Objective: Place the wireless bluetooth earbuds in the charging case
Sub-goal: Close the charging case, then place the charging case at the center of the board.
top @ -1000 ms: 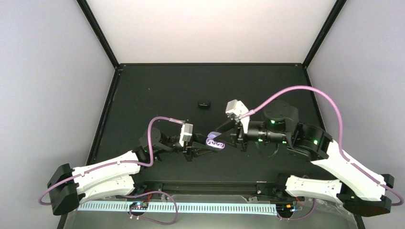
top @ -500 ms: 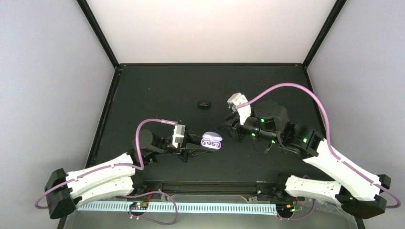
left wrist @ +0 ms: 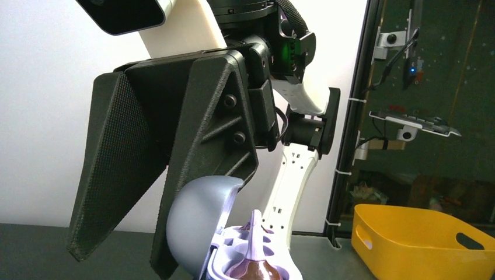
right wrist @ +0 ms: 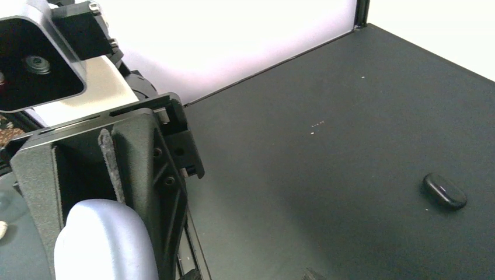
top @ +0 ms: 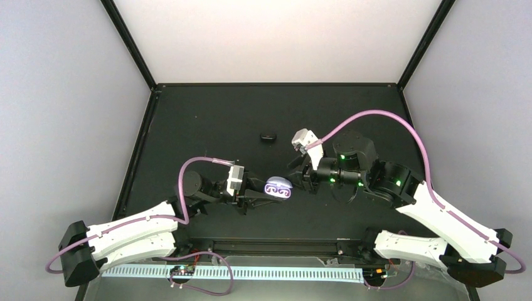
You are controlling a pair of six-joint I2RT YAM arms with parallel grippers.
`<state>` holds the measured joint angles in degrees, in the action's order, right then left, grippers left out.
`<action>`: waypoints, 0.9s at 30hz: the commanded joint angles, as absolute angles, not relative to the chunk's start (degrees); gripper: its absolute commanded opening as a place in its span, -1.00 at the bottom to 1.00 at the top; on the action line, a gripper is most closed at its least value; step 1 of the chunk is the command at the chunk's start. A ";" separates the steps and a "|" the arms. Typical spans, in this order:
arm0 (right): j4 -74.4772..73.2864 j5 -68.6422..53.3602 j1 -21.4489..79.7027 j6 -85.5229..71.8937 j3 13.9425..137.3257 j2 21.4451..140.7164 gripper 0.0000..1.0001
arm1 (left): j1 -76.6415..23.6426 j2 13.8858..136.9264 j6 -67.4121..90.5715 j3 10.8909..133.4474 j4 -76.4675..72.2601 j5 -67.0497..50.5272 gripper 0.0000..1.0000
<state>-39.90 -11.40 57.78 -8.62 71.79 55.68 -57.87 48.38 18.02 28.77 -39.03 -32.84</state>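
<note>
Left hand (top: 266,195) was clamped on the open charging case (top: 278,188), near mid tabletop (top: 207,125). Right hand (top: 298,177) had fingers apart, just beside the case lid. Black oval piece (top: 269,137) lay well apart, farther back.

1. The right gripper (left wrist: 125,259) fills the middle of the shot, black textured fingers (left wrist: 111,175) pointing down and spread apart.
2. A lavender case (left wrist: 195,227) sits at the bottom edge, flipped open. Its domed lid is right at one fingertip, but I can't tell if they're touching.
3. There's a yellow bin (left wrist: 420,245) at the lower right.
</note>
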 commanded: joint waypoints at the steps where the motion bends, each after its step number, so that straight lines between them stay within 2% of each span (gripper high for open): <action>1: -39.01 -16.01 57.83 -7.46 72.33 55.44 -0.11 | -58.18 48.56 17.15 29.97 -39.93 -32.38 -0.97; 10: -38.26 -16.44 57.86 -7.45 71.64 54.82 -0.11 | -58.18 48.99 16.91 30.23 -39.49 -31.65 -0.97; 12: -38.00 -10.84 57.83 -8.97 71.25 54.01 -0.09 | -58.16 48.85 16.84 30.23 -38.44 -29.70 -0.97; 15: -36.50 8.50 56.94 -14.02 67.60 51.12 0.05 | -57.94 47.59 17.94 29.99 -33.01 -19.31 -0.97; 17: -34.93 11.14 53.17 -17.98 63.73 49.67 0.13 | -56.48 47.54 20.29 30.10 -28.70 -12.06 -0.97; 20: -29.98 11.08 47.66 -22.87 55.59 47.25 0.22 | -50.09 49.95 26.05 33.35 -16.80 -7.70 -0.97; 23: -25.45 14.62 46.77 -26.18 48.40 45.76 0.28 | -40.84 55.06 32.21 35.95 -8.66 -10.16 -0.97; 27: -21.95 16.56 46.72 -28.58 42.75 44.31 0.37 | -31.47 65.18 37.43 38.12 -5.11 -15.00 -0.97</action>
<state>-28.51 11.51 47.11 -23.77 46.09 46.26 -38.24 57.82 29.82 34.81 -15.00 -13.30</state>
